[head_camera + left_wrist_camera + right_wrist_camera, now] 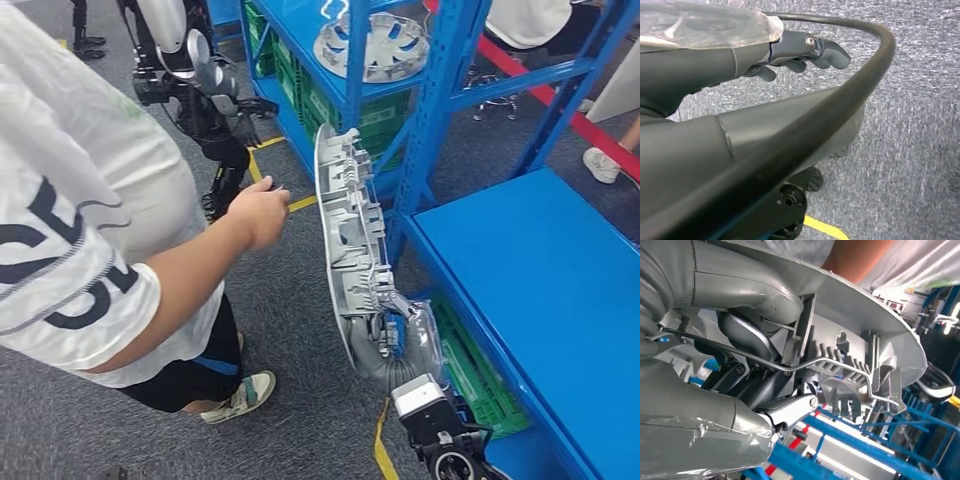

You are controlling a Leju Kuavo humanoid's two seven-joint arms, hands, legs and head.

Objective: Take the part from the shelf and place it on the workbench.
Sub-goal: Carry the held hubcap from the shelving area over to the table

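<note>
The part (347, 230) is a silver wheel cover with a ribbed inner side, standing on edge over the grey carpet. My right hand (392, 345) grips its lower rim from below. In the right wrist view the fingers (749, 347) curl around the part's (851, 340) inner ribs and wire ring. The blue workbench (543, 270) lies just right of the part. My left hand (798, 125) hangs over the carpet with its fingers (821, 52) spread away from the thumb and nothing in it.
A person in a white shirt stands close on the left, with a hand (260, 212) reaching toward the part. The blue shelf (362, 90) behind holds another wheel cover (371, 45) and green crates (302, 95). Another robot (204, 90) stands at the back.
</note>
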